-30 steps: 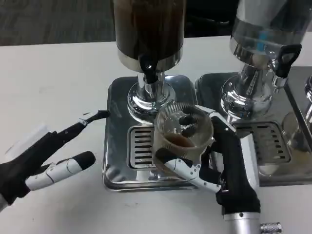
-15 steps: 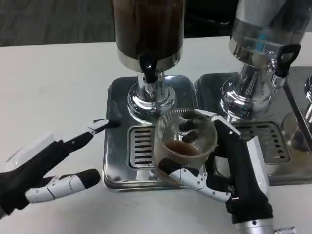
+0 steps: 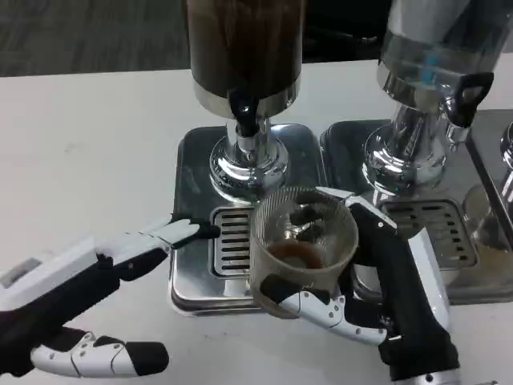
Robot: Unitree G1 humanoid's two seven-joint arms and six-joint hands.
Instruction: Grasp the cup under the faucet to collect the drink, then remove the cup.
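Left hand (image 3: pixel 80 297) hovering nearest, fingers spread, holding nothing. Right hand (image 3: pixel 377 281) wrapping around cup (image 3: pixel 303 241), gripping mid-wall over drip tray (image 3: pixel 196 289), below dark dispenser's faucet (image 3: pixel 243 108). Judging thin ribbed plastic: light, crushable, sloshing; keeping upright, squeezing gently.

One cup (image 3: pixel 303 241), some brown drink inside. Two dispensers: dark-filled (image 3: pixel 244 48), clear (image 3: pixel 437 48). Two steel drip trays: (image 3: pixel 192 160), (image 3: pixel 345 140). Two hands: left (image 3: pixel 80 297), right (image 3: pixel 385 297).

White-backed left hand (image 3: pixel 76 309), right hand (image 3: pixel 377 289); black-tipped fingers.
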